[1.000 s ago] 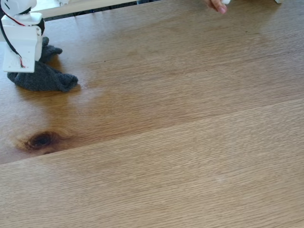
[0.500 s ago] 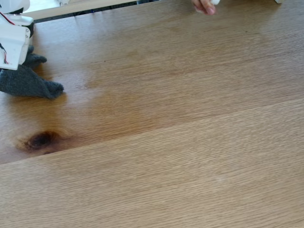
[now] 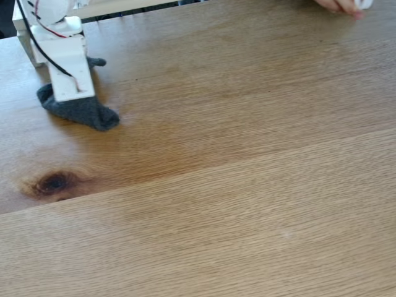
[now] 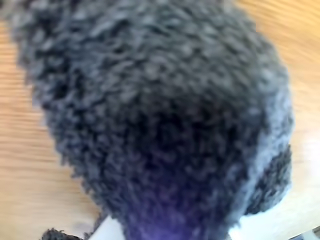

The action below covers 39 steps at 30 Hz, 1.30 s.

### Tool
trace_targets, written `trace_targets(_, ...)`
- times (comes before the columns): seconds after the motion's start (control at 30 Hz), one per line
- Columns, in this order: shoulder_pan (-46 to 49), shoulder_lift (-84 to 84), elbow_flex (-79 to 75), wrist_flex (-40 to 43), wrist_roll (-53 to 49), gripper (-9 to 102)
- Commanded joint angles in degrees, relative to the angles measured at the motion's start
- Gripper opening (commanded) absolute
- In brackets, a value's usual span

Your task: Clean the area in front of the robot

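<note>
My white arm (image 3: pixel 67 65), with red and black wires, leans down at the upper left of the fixed view. Its gripper (image 3: pixel 74 103) is buried in a dark grey woolly cloth (image 3: pixel 83 112) that presses on the light wood tabletop (image 3: pixel 247 185); the fingers are hidden. The cloth (image 4: pixel 160 110) bulges close to the wrist camera, blurred, with wood grain around it and slivers of white plastic (image 4: pixel 107 231) at the bottom edge. An amber patch (image 3: pixel 154 145) and a dark knot (image 3: pixel 54 182) lie just below the cloth in the fixed view.
A person's fingers (image 3: pixel 343 6) rest at the table's top right edge. A white frame bar (image 3: pixel 124 6) runs along the back edge. A small pale smear (image 3: pixel 284 234) marks the lower middle of the wood.
The arm and cloth slid left to the picture's edge, then swung back right past their first spot. The hand at the top edge moved left, then right.
</note>
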Motion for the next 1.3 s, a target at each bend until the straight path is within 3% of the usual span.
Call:
trace_targets(0.0, -10.72, 2.9, 0.18, 1.67, 3.78, 0)
trace_targets(0.3, -29.27, 2.46, 0.18, -4.04, 11.78, 0)
trace_targets(0.43, -30.59, 5.01, 0.0, -9.67, 15.91, 0)
trace_targets(0.6, -17.23, 10.63, -0.7, -12.83, 11.69, 0)
trace_targets(0.97, 19.16, 17.58, -0.18, -2.29, -11.6, 0)
trace_targets(1.17, 26.98, 9.14, 0.09, -9.4, -13.97, 0)
trace_targets(1.27, 29.0, 5.1, -0.7, -13.27, -9.58, 5)
